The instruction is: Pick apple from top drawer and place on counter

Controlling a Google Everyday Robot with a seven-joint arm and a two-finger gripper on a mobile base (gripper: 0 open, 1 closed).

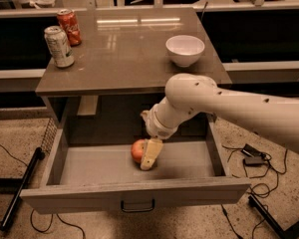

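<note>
Two cans; one bowl, apple, in-drawer claw

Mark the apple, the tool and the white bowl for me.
apple (136, 150), camera view, its visible red side.
tool (147, 157), camera view, its pale tip by the apple, inside the top drawer (89, 166).
white bowl (185, 54), camera view, its outer wall.

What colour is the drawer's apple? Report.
Red-orange apple, camera view; gripper beside it in the top drawer.
</note>
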